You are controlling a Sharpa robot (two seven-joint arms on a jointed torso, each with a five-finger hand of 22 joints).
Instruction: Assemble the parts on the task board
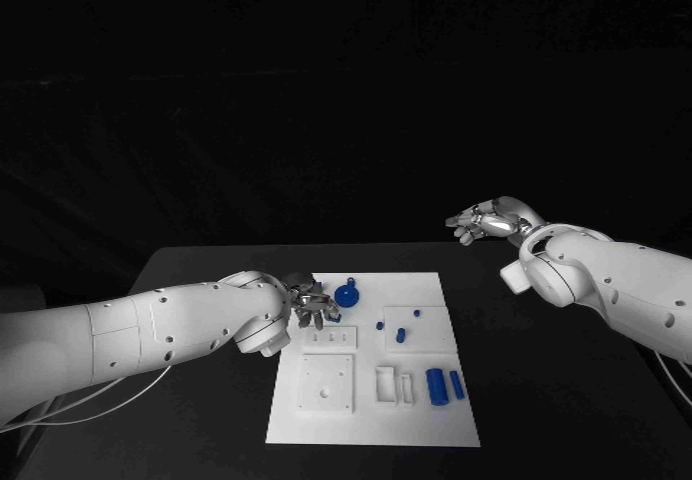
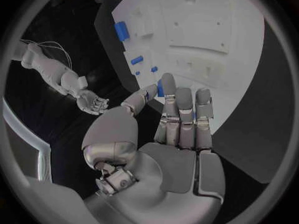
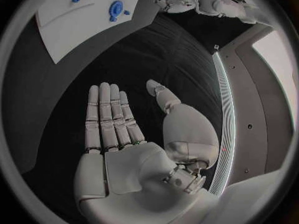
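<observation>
The white task board (image 1: 361, 415) lies in the middle of the black table. A round blue part with a small knob (image 1: 348, 295) sits near the board's far left corner. My left hand (image 1: 307, 305) hovers just beside it, holding a small blue piece between thumb and index finger; in the left wrist view a bit of that blue piece (image 2: 160, 88) shows between the fingertips (image 2: 184, 97). Two blue cylinders (image 1: 436, 385) lie at the board's right side, and small blue pieces (image 1: 401, 333) lie in the middle. My right hand (image 1: 488, 220) is raised beyond the board's far right corner, flat and empty (image 3: 115, 129).
White raised blocks and recessed slots (image 1: 327, 382) occupy the board's left and near part. Bare black tabletop (image 1: 548, 400) lies to the right of the board and behind it. A cable (image 1: 101, 400) hangs under my left arm.
</observation>
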